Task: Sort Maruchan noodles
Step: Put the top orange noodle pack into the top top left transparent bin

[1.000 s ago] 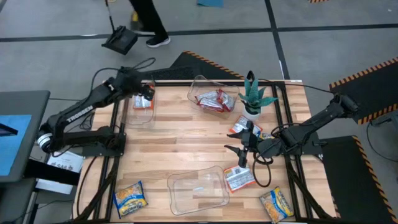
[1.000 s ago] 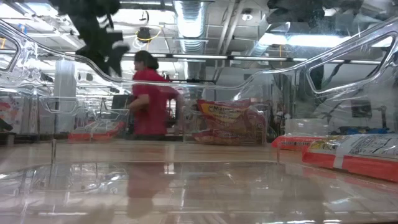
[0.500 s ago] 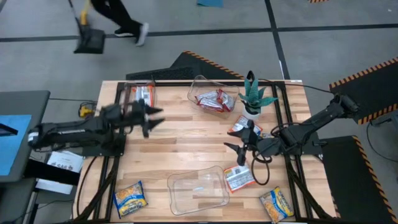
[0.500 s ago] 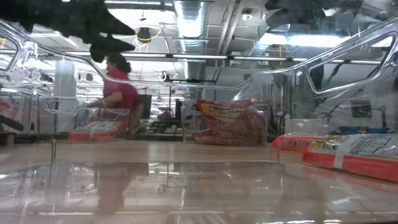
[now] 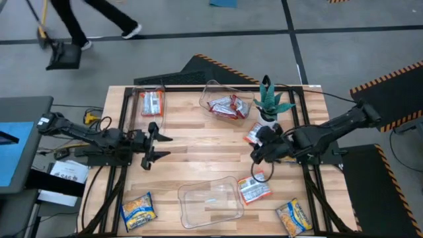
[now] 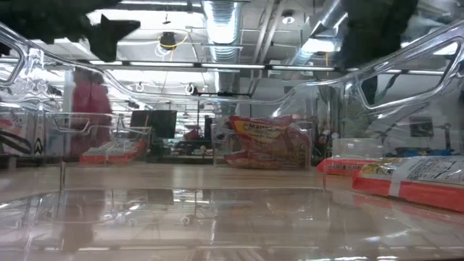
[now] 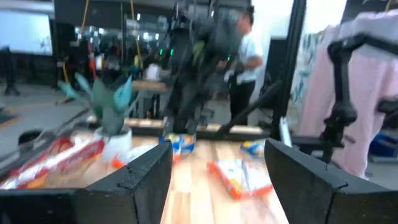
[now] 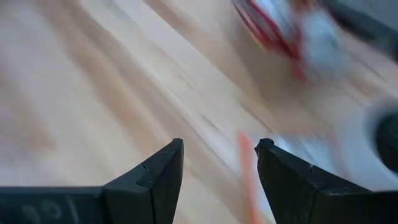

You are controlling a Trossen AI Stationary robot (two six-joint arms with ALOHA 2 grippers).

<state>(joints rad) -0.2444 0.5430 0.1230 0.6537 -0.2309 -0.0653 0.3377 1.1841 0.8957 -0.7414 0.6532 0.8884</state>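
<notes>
Butcher-block wooden table point(image 5: 198, 155) carries the sorting layout, with grey shop floor around it and a person walking past at the far side.

Sorted stock: the clear plastic bin at the far left corner point(image 5: 149, 106) holds 1 red-and-white ramen packet point(image 5: 151, 102); the clear plastic bin at far centre point(image 5: 225, 102) holds several red-and-white packets point(image 5: 228, 106). A third clear plastic bin at the near edge point(image 5: 208, 205) appears to hold nothing.

Loose stock:
- 1 orange packet point(image 5: 254, 135) lies beside the small green potted plant point(image 5: 269, 104).
- 1 red-and-white flat packet point(image 5: 254, 189) lies just beside the near bin.
- 2 yellow-and-blue packets lie at the near corners, left point(image 5: 139, 210) and right point(image 5: 293, 216).

Tool state: the right gripper point(image 5: 259, 151) has its fingers apart and holds nothing; its wrist view shows bare wood and an orange edge between the fingers. The left gripper point(image 5: 157, 145) also stands with fingers apart and holds nothing, over bare wood at the left side.

Governing relation: the right gripper sits between the orange packet, just beside it toward the far side, and the loose red-and-white packet, near it toward the near edge. The right arm is clearly the nearer arm to both. The loose red-and-white packet's long axis runs roughly near-to-far, slightly skewed. The left gripper is well apart from both and closest to the packet in the far-left bin.
</notes>
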